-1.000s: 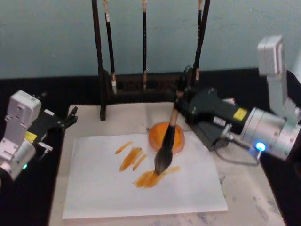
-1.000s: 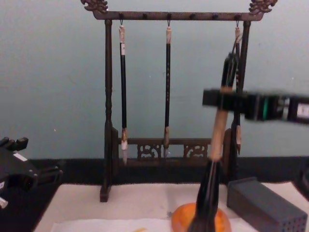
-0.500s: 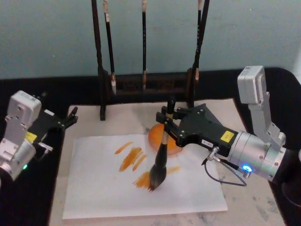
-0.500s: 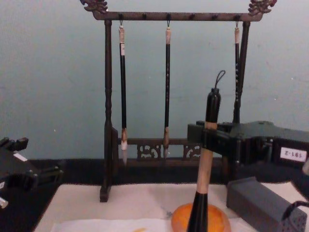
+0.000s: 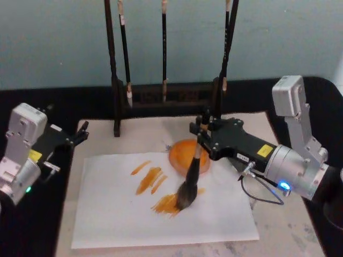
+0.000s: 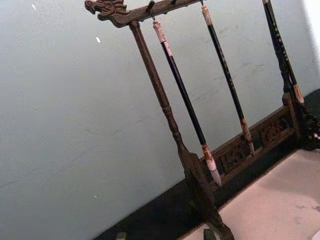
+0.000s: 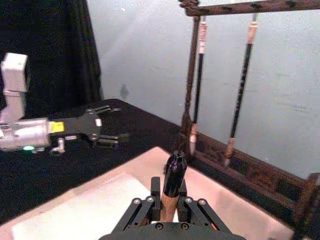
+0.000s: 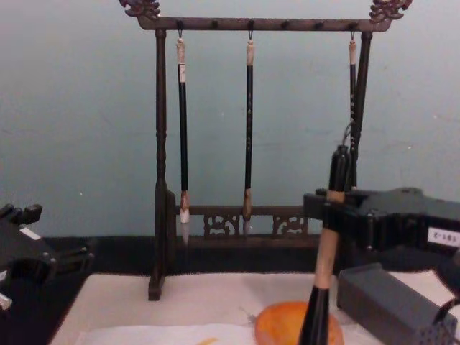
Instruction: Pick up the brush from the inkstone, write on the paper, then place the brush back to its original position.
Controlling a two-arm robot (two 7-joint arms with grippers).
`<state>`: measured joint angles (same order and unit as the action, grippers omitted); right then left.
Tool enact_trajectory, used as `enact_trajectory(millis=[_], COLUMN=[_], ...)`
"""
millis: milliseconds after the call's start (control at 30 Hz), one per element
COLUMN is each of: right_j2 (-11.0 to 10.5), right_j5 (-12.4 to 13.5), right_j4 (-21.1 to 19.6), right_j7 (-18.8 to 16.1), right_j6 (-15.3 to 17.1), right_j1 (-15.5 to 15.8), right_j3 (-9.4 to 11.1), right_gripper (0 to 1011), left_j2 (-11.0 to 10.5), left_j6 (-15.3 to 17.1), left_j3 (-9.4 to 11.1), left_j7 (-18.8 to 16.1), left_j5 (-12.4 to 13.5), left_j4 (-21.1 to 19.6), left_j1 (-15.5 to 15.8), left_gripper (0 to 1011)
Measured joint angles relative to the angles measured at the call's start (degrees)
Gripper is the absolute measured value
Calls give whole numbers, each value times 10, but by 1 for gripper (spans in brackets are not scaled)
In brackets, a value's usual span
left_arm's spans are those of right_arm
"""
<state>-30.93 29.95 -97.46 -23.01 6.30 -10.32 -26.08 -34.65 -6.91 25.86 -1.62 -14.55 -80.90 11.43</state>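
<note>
My right gripper [image 5: 201, 137] is shut on the tan shaft of the brush [image 5: 191, 172], which leans with its dark tuft touching the white paper [image 5: 107, 214] at fresh orange strokes. The round orange inkstone [image 5: 182, 151] sits just behind the tuft, partly covered by the shaft. In the chest view the right gripper [image 8: 332, 214] clamps the brush [image 8: 325, 262] above the inkstone [image 8: 284, 323]. The right wrist view looks down the brush [image 7: 174, 175] toward the paper [image 7: 90, 215]. My left gripper [image 5: 75, 136] is parked open at the table's left edge, off the paper.
A dark wooden rack [image 5: 163, 99] with three slim hanging brushes stands behind the cream mat [image 5: 278, 225]. A grey block with small holes [image 8: 388, 305] sits to the right of the inkstone. Orange strokes mark the paper's middle.
The right gripper dragged the brush toward me and left across the paper, then back right toward the inkstone. The shaft stayed leaning throughout. The left arm stayed still.
</note>
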Motion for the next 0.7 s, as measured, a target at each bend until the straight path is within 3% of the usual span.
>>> enact_trajectory(millis=[467,700], right_j2=[13,21], right_j5=[-11,2], right_j4=[30,26], right_j7=[3,-9], right_j6=[-5,-2], right_j1=[-9,-10], right_j3=[38,44], right_gripper=[176,176], left_j2=[0,0], left_j6=[0,0], left_j3=[0,0], left_j7=[0,0], left_j5=[0,0], left_j4=[0,0], left_j1=[0,0], left_gripper=[1001,1001])
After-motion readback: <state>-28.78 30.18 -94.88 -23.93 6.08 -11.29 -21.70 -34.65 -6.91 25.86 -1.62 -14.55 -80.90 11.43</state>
